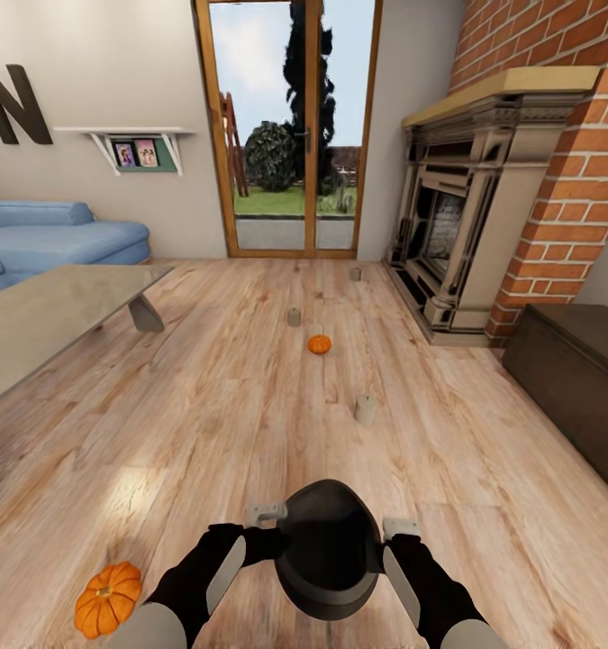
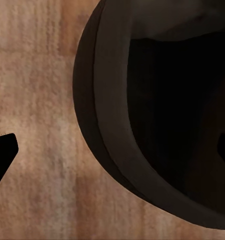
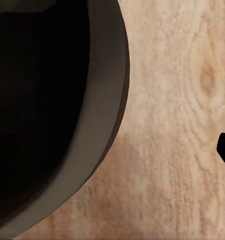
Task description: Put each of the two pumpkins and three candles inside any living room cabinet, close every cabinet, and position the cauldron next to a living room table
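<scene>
Glass table [image 1: 42,315] stands far left, pumpkins [image 1: 108,597] and candles [image 1: 365,409] lie loose on the floor, the cabinet [image 1: 574,388] waits right, and both grippers [image 1: 266,514] [image 1: 400,528], spread, flank the cauldron [image 1: 328,550]: nothing stowed.

I'm standing in a home's living room: a blue sofa [image 1: 56,236] is sitting by a glass-topped table [image 1: 42,315], a stone fireplace [image 1: 470,225] is backing onto a brick wall [image 1: 574,180], plank flooring [image 1: 222,424] is running to a glazed door [image 1: 290,126] that is looking onto a garden.
</scene>
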### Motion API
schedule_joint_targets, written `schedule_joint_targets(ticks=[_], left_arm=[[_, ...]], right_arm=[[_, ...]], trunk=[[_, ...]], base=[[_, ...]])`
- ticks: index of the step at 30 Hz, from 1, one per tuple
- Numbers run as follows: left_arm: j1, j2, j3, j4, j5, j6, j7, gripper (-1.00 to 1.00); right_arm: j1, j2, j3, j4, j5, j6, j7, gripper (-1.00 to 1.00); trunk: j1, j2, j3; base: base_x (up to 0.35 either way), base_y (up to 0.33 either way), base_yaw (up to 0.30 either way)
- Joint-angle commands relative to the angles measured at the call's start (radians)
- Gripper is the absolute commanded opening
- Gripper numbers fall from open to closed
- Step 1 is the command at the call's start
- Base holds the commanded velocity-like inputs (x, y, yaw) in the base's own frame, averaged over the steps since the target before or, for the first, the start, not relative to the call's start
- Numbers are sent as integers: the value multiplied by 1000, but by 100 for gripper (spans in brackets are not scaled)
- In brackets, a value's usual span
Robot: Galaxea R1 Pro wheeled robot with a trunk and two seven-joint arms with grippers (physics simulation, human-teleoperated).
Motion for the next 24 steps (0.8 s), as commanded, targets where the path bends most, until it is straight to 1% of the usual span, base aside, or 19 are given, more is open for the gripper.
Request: schedule_joint_targets(ticks=[1, 13, 24], left_arm=[[0, 0, -1, -1, 2, 5, 0, 100], [0, 0, -1, -1, 2, 3, -1, 100], [0, 0, 0, -1, 1, 2, -1, 100]], right_arm=[[0, 0, 3, -1, -10, 4, -8, 100], [0, 0, 3, -1, -10, 3, -8, 100], [0, 0, 3, -1, -10, -17, -8, 100]], trunk=[[0, -1, -5], [6, -3, -51], [6, -3, -51]], base=[[0, 0, 0], [0, 0, 0], [0, 0, 0]])
